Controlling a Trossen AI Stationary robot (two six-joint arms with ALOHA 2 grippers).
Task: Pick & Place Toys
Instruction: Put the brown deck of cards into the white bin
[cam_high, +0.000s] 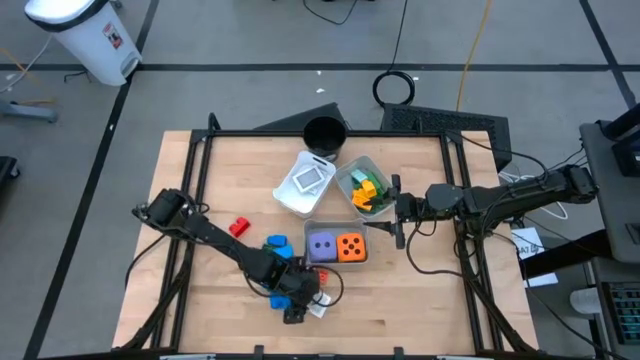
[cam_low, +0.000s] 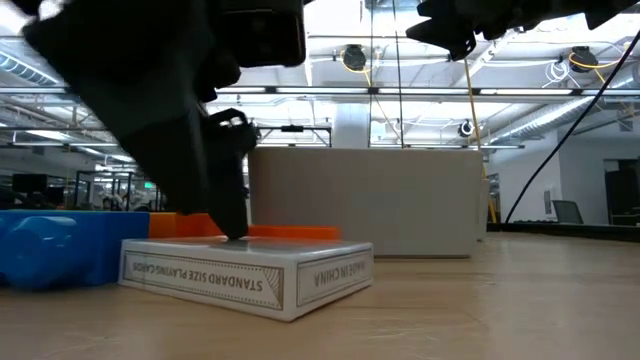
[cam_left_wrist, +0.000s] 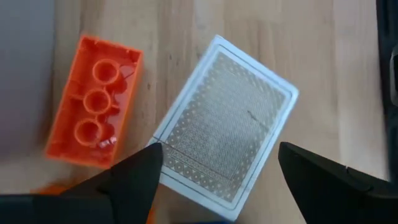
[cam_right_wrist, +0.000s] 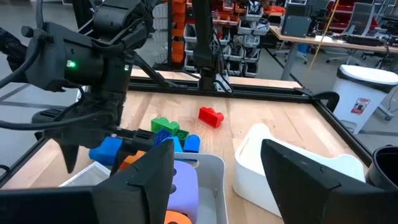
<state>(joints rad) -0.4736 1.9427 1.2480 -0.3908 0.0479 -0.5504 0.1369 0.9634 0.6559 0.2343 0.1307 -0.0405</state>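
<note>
Some toys already in trays (cam_high: 362, 165); left gripper (cam_left_wrist: 217, 180) spread wide over card box (cam_left_wrist: 227, 124), orange block (cam_left_wrist: 93, 102) still out.

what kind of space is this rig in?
Looks like a robotics lab or industrial workshop: concrete floor with cables around the wooden table, crowded equipment shelves, and high ceiling trusses with strip lights.

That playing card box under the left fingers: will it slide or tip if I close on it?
The card box lies flat on bare wood, so it will probably slide rather than tip. Its smooth printed faces look slippery; the left gripper straddles one corner only, so it may twist. Cardboard walls could dent under a hard squeeze.
</note>
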